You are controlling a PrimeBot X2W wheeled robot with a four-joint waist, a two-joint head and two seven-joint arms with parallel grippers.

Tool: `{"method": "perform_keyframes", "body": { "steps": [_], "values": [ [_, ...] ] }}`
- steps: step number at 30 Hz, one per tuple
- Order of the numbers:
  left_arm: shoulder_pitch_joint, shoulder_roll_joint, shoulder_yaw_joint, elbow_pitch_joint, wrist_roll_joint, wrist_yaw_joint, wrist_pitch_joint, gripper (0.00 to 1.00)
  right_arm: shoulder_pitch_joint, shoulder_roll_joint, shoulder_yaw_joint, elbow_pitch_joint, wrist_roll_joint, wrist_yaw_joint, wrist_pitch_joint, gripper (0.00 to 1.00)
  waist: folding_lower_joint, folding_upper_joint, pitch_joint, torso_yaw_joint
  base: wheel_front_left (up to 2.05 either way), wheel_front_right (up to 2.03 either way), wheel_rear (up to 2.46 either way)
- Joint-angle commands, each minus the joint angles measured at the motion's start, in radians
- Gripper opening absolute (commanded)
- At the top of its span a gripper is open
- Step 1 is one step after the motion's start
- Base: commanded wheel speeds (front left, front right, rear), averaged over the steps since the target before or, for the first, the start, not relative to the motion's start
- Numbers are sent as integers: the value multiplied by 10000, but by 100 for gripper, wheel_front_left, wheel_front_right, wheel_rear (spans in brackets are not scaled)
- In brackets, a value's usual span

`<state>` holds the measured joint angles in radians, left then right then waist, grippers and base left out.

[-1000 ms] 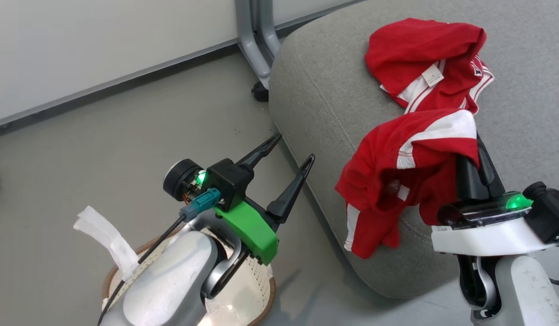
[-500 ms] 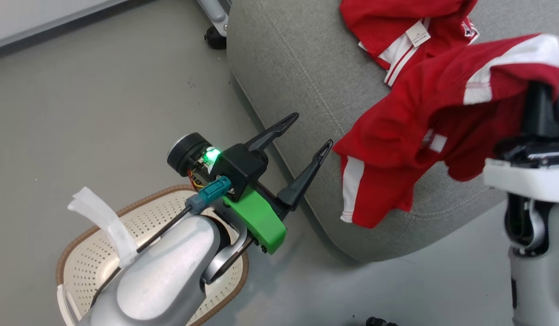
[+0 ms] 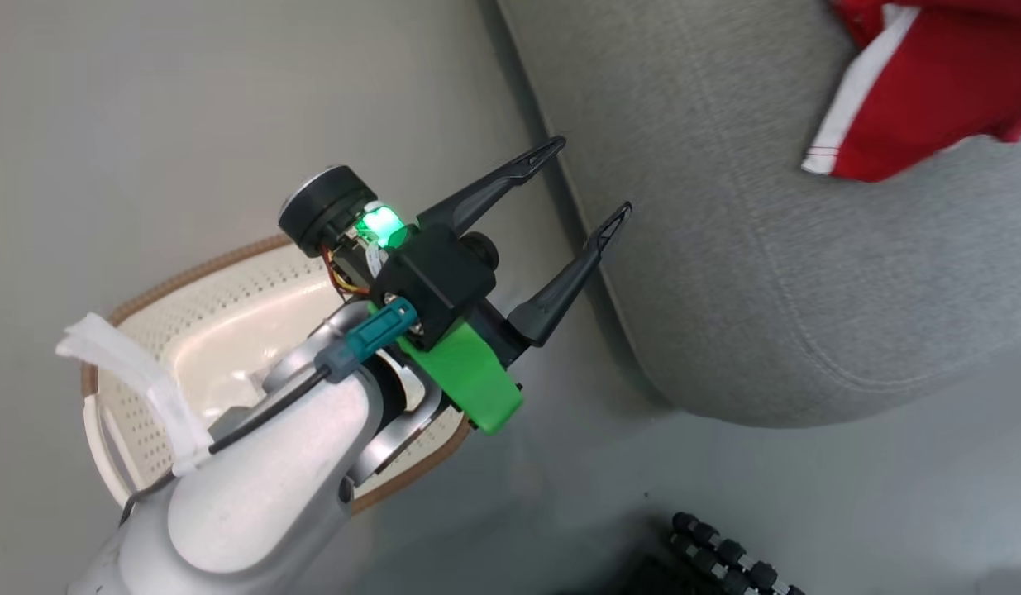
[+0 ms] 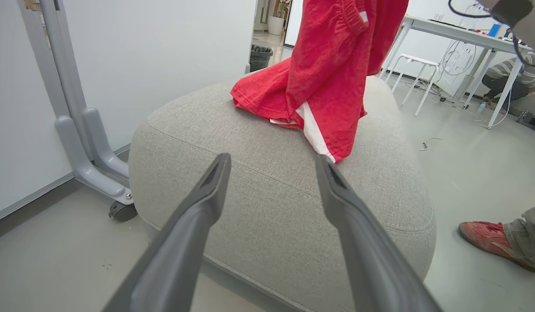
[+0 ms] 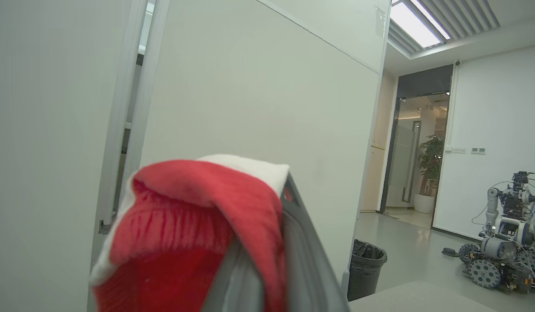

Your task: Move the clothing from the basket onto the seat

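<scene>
While left tool (image 3: 593, 174) gapes wide, right tool (image 5: 279, 225) seemingly pinches the clothing (image 5: 185, 208).

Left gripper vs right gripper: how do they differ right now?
1. The left gripper is open and empty; the right gripper is shut on a red garment that drapes over its fingers.
2. The left gripper sits low, over the basket, pointing at the seat; the right gripper is higher, its garment hanging down over the seat.
Shared: two long dark fingers each.
</scene>
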<state>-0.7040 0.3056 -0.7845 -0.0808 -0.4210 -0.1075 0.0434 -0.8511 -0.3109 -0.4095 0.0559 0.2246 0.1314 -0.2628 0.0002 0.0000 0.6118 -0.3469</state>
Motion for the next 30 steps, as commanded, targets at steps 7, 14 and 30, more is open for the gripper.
{"method": "perform_keyframes", "body": {
  "steps": [7, 14, 30],
  "values": [
    [-538, 227, -47, -171, 169, -70, 65, 100, -968, -407, -1282, 2672, -933, -13, -29, 0, -2, 0, 2140, 1305, 0, 0, 0],
    [-499, 310, -139, -180, 234, -57, 19, 100, -1703, -300, -1862, 4956, -1560, -14, -30, 0, -2, 0, 2506, 1463, 0, 0, 0],
    [767, -99, 617, 1751, -845, 455, -1877, 100, 619, 808, -1501, 3231, -2061, -16, -29, 100, -2, 0, -185, 1917, 0, 0, 0]
  ]
}}
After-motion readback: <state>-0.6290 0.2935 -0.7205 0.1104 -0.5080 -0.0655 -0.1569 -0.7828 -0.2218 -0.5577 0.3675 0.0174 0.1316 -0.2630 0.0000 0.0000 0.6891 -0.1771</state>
